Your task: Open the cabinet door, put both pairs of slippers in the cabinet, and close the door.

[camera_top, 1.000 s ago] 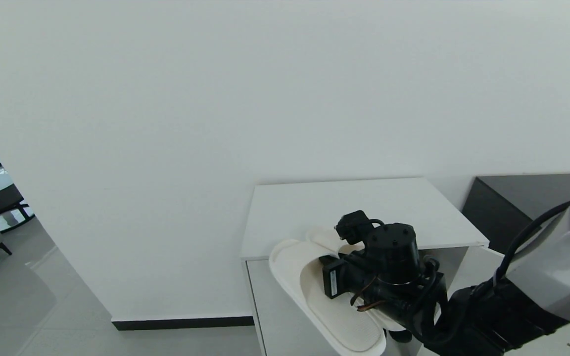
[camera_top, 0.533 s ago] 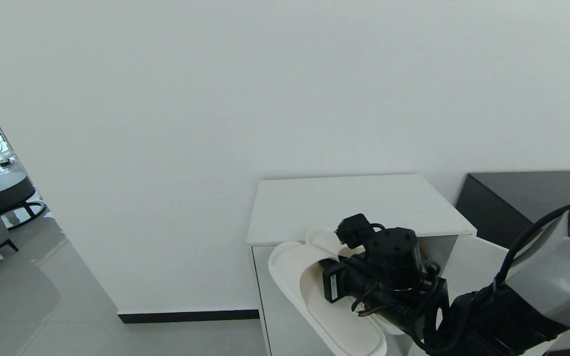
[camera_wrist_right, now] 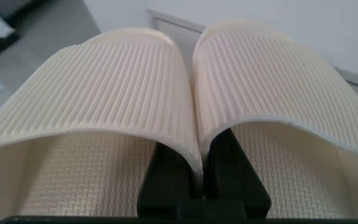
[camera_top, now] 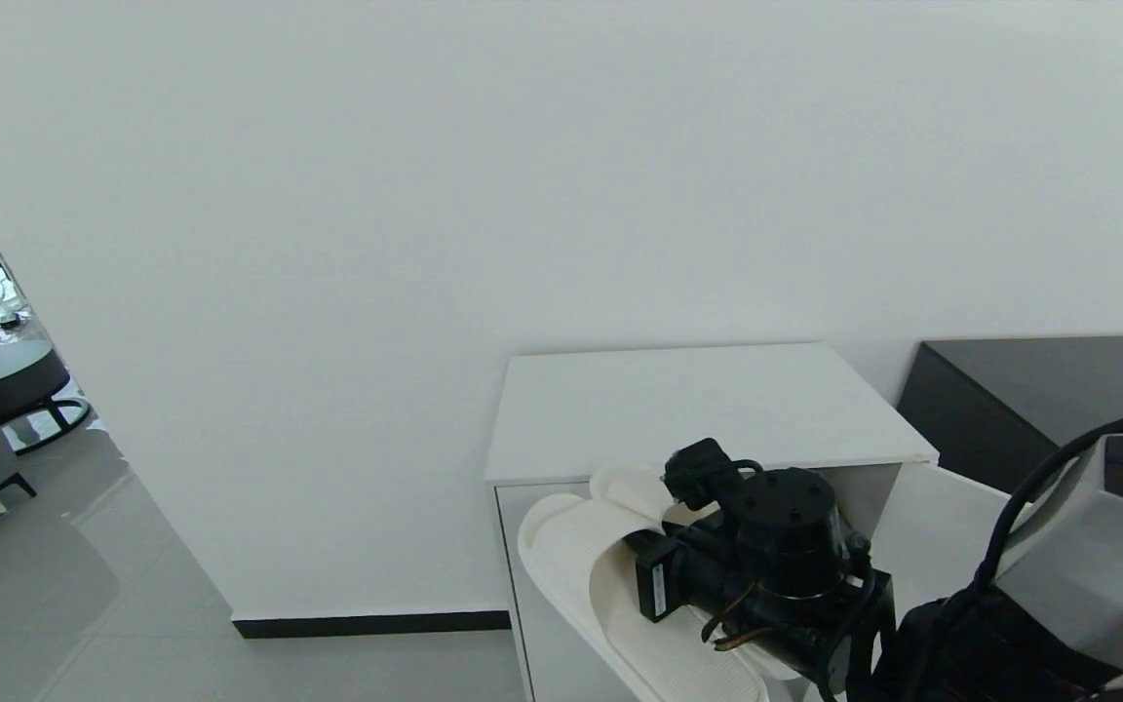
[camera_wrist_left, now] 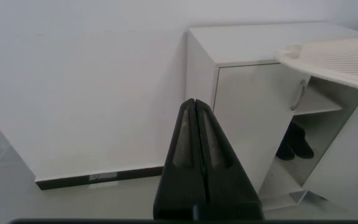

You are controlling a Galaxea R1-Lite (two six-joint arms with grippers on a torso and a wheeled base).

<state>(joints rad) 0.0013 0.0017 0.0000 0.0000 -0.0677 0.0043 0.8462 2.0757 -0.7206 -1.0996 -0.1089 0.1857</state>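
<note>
While the right claw carries the slippers: its fingers pinch the two straps' inner edges together, and nothing else supports the pair.
Slippers' place: lower middle of the head view, in the air before the cabinet, soles tilted.
Left claw: pressed closed, empty, well apart from the cabinet.
Door: swung open at the lower right of the head view; the other panel is closed.
Shelf: a dark pair sits low inside; whether slippers, I cannot tell.
Risk, slip: a thin pinch on soft straps; a jolt could likely free one slipper.
Risk, snag: the long soles could strike the closed panel or the cabinet's top edge.
Risk, door: the arm is near it and could knock it.
</note>
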